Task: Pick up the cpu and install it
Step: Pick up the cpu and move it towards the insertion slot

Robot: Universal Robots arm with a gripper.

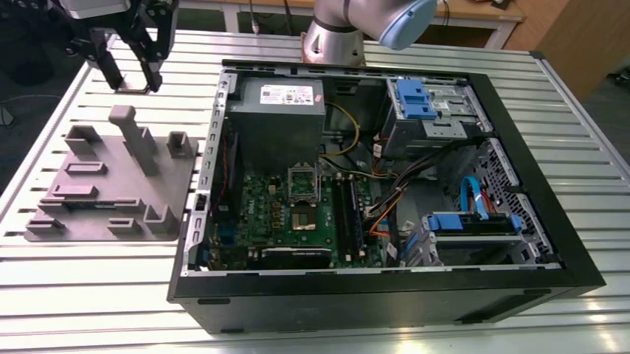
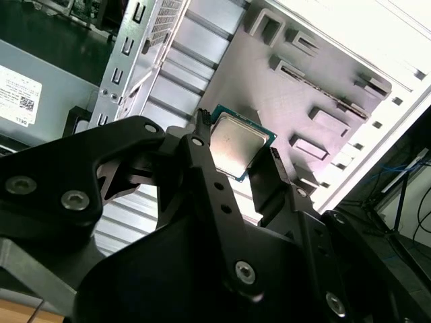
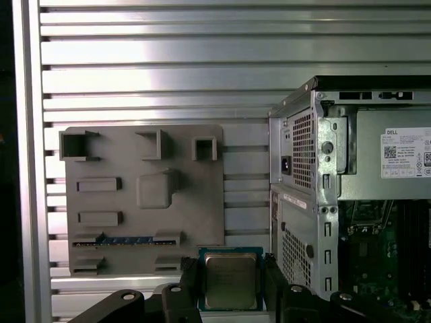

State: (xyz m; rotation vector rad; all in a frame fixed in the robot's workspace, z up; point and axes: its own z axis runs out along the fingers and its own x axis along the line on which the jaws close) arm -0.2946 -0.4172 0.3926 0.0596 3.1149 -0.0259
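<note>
Silvery flat square cpu (image 3: pixel 231 280), green edging, clamped tight in the matte black pincer (image 3: pixel 231 274), hanging over the ribbed metal table (image 3: pixel 168 60).

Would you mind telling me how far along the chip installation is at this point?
Done: the chip is picked up, clamped in the claw in both wrist views. In hand: in the exterior view the claw hangs above the table by the grey tray, outside the computer case. Left: the chip is not yet in the socket on the green board.
</note>
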